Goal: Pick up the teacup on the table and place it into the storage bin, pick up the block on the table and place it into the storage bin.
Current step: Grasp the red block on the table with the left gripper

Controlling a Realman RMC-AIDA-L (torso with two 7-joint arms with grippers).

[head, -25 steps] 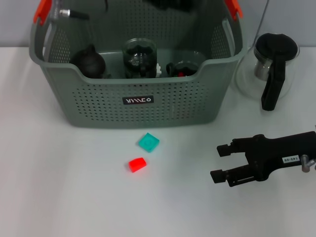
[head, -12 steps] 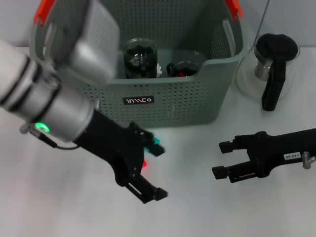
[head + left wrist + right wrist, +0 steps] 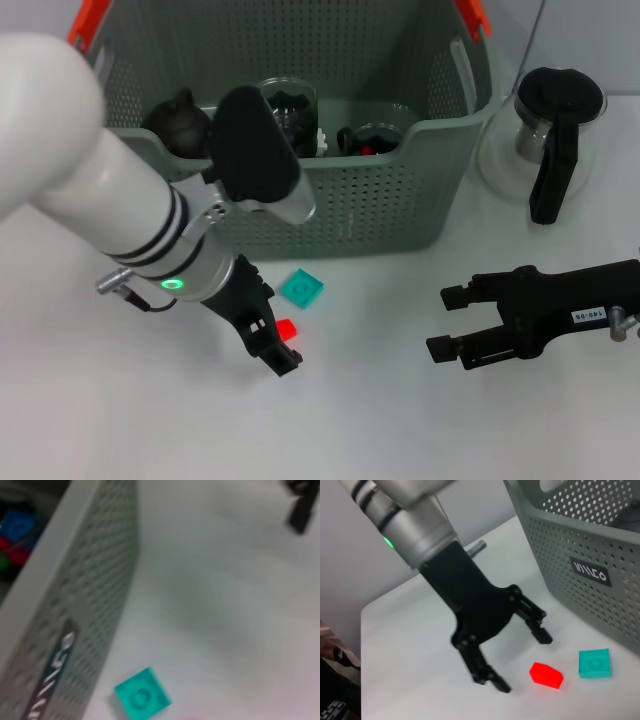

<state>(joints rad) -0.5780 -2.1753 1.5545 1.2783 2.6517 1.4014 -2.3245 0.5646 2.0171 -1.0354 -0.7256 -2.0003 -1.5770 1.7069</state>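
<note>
While the open left pincer nears the red block, the teal block lies beside

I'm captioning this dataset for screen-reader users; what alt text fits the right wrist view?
The left pincer, fingers spread open, hangs low over a white table beside a red block. A teal block lies just beyond it, in front of the grey-green perforated storage bin with its black label.

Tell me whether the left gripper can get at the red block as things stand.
Probably yes: the left gripper hangs open right beside the red block, nothing lies between them, and the teal block sits apart.
</note>
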